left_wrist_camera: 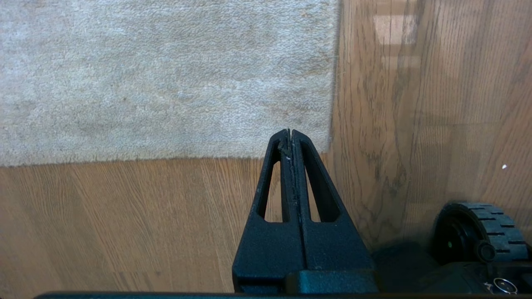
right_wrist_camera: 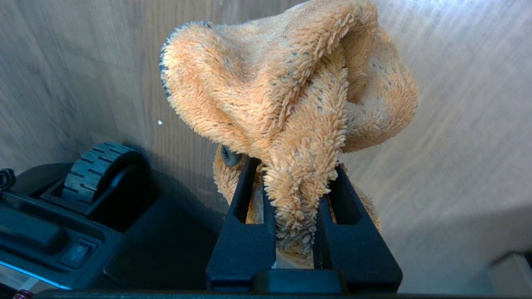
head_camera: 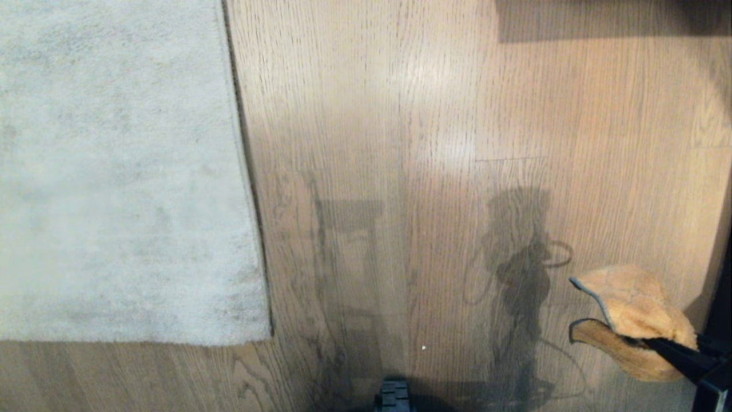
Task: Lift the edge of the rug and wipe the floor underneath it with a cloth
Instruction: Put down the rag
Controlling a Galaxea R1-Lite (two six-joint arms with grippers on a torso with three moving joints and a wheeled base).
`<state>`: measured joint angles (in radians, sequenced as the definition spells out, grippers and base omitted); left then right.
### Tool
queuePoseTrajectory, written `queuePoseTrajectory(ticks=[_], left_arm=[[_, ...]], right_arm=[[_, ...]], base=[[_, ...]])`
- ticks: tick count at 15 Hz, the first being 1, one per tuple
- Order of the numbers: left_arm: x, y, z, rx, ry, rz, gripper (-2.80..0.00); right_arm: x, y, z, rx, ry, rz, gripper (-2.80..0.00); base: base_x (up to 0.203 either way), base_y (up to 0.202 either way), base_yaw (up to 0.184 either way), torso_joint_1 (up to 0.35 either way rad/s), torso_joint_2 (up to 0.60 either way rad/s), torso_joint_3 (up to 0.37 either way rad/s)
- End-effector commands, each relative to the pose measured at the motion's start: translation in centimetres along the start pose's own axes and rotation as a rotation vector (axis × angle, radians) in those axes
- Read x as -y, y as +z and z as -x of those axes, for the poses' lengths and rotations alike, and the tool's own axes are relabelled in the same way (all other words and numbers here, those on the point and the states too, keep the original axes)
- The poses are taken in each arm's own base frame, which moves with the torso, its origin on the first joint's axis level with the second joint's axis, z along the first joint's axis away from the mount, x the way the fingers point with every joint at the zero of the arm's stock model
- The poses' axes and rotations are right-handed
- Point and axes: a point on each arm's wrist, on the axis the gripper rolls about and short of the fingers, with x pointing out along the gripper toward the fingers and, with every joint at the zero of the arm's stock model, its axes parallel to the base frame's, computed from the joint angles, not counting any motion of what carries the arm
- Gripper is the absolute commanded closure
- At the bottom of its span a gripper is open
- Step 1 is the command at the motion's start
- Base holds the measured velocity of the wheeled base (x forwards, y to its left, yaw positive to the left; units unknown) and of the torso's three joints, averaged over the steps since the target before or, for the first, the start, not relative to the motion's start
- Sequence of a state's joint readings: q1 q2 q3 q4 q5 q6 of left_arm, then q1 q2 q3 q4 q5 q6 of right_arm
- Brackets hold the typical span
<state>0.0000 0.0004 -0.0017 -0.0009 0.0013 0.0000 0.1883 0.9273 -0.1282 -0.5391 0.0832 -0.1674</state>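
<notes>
**K:** Orange-yellow fuzz confirmed in the right gripper (right_wrist_camera: 297,182): the cloth (right_wrist_camera: 291,104) is bunched between the fingers, which are pinched on a fold of it, the rest ballooning out past the tips. Clamped firmly, by the look of it.

**M:** Position relative to the rug?

**K:** Well apart from it, off past the rug's right side and above bare floor (head_camera: 400,143). Cloth hangs clear of the planks, no contact.

**M:** Rug edge status?

**K:** The rug edge (head_camera: 243,171) lies flat on the floor, corner down too. Nothing lifted, no backing showing. Judging by that, only the cloth pickup is done; lifting and wiping are both left.

**M:** Left side?

**K:** The left gripper (left_wrist_camera: 290,133) hovers just above the rug's near corner, fingers pressed fully together, holding nothing, not touching the pile as far as the wrist view shows. Likely the one to raise the edge, but it needs to open first.
</notes>
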Motion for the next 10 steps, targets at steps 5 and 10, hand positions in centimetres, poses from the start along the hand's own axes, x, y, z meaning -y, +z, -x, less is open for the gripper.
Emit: queuePoseTrajectory(ticks=[5, 10], left_arm=[[0.0, 0.0, 0.0, -0.001, 0.000, 0.000, 0.00], [0.0, 0.0, 0.0, 0.001, 0.000, 0.000, 0.00]], right_arm=[[-0.1, 1.6, -5.0, 0.024, 0.049, 0.015, 0.00], [-0.3, 4.0, -6.6, 0.132, 0.068, -0.004, 0.00]], base=[[0.000, 0.000, 0.000, 0.000, 0.00, 0.000], [0.000, 0.000, 0.000, 0.000, 0.00, 0.000]])
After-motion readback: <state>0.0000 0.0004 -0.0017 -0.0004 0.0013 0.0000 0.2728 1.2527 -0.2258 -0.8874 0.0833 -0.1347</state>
